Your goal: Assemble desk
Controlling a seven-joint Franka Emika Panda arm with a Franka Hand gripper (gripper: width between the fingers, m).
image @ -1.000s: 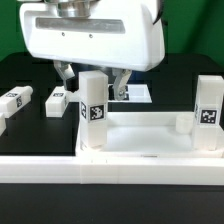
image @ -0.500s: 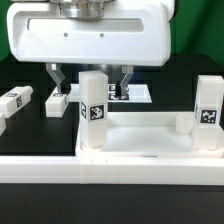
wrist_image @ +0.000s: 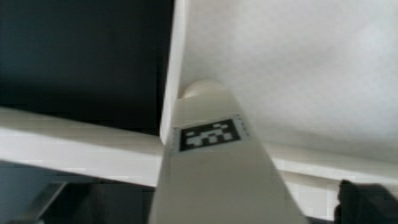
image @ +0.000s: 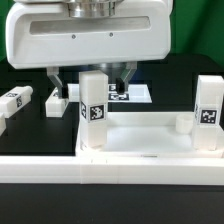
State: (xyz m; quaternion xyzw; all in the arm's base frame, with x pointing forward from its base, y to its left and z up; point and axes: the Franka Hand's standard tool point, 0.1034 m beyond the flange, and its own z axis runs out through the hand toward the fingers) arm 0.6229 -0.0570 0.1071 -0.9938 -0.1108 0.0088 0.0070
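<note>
Firstly, exterior view: seven lines.
Gripper (image: pixel 90 82): spread wide, pinching nothing; hangs over the desk top's corner at the exterior view's left.
Fingers (image: pixel 57 84): dark, one to each side of the leg standing on that corner, both clear of it.
Desk top (image: pixel 150 150): white tray with a raised rim, lies flat on the black table (image: pixel 30 135), nearest the camera.
Left leg (image: pixel 93 115): stands upright on the desk top's corner at the exterior view's left, black-and-white tag turned to the camera.
Right leg (image: pixel 208 112): stands upright on the desk top's corner at the exterior view's right, tag likewise turned to the camera.
Loose legs (image: pixel 55 100): two, lie on their sides off the desk top, past its edge at the exterior view's left; one near that edge, the other farther out.
Marker board (image: pixel 135 93): lies flat behind the desk top, partly hidden by the left leg.

Next, wrist view: four lines.
Left leg (wrist_image: pixel 205 175): fills the middle, seen from above, tag on one face; rises from the desk top's corner.
Desk top (wrist_image: pixel 302 60): shows as a broad white surface beside the leg.
Fingers (wrist_image: pixel 365 195): dark, blurred tips, one on each side of the leg, apart from it.
Table (wrist_image: pixel 89 50): dark, outside the desk top.
</note>
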